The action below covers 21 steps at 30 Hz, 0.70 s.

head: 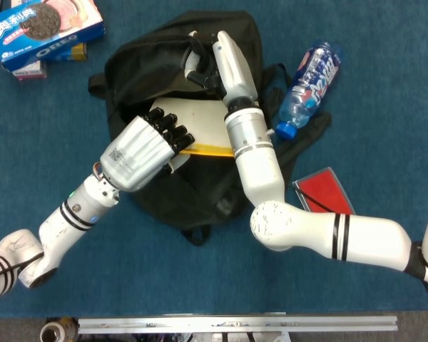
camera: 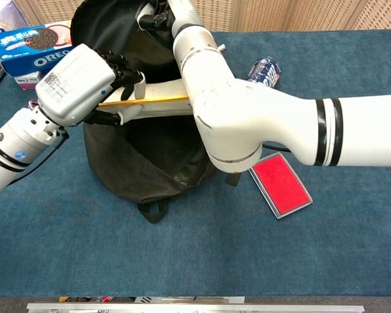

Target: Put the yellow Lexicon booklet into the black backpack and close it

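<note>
A white robotic left hand (head: pixel 144 148) clasps the thin, flat yellow-edged Lexicon booklet (head: pixel 203 135) by its near end, black fingers (head: pixel 170 128) curled over the pale cover, angling it level across the mouth of the soft black fabric backpack (head: pixel 150 68) on the blue-carpeted desk (head: pixel 385 107). The booklet sits partly inside the opening, its far end hidden behind the right forearm. The right hand (head: pixel 215 60) reaches over the bag's upper rim, fingers closed on the fabric, apparently to hold the opening wide for insertion. A boxed pack of Oreo biscuits (head: pixel 39 28), a plastic water bottle (head: pixel 310 82) and a red card (camera: pixel 280 186) lie nearby. The bag remains unzipped.
</note>
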Available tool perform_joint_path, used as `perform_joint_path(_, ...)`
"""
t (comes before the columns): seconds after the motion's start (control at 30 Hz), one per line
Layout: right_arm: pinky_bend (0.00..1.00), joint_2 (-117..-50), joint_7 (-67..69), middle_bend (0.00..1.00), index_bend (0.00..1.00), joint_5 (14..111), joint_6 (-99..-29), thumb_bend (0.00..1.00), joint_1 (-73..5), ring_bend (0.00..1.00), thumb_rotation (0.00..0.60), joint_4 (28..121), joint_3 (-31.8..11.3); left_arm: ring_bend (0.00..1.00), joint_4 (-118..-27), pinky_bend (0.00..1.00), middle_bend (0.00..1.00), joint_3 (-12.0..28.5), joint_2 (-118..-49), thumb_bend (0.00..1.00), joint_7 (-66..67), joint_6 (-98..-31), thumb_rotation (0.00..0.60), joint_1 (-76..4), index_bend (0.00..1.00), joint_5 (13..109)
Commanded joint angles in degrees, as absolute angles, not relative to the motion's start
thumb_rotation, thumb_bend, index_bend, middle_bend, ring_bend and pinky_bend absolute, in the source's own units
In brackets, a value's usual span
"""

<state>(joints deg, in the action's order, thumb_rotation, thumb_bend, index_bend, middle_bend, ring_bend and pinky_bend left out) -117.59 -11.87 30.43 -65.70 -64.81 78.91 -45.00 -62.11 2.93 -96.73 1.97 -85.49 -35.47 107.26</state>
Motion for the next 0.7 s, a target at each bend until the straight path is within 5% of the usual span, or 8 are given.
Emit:
perform_joint_path(0.03,0.88,-117.5,-11.8,0.67,0.74,30.2,-65.7,0.86,-65.0,0.66,0.600,78.8,-45.0,0.52,-61.1,0.57,0.67,2.3,-97.3,0.36,2.4,-84.4,0.600,-35.6,0.77,106.6)
perform_joint_path(0.33,0.88,-117.4,-11.2,0.67,0.74,29.7,-65.5,0.86,-65.5,0.66,0.600,78.2,-44.5,0.52,-62.8,0.57,0.67,-0.1,-96.0,0.36,4.3,-84.5,0.600,-34.2,0.77,106.4)
perform_joint_path(0.7,0.88,-117.5,-10.1,0.67,0.74,28.5,-66.2,0.87,-65.9,0.66,0.600,78.7,-45.4,0.52,-59.5,0.57,0.67,2.8,-100.7,0.36,3.5,-86.4,0.600,-34.9,0.77,104.0)
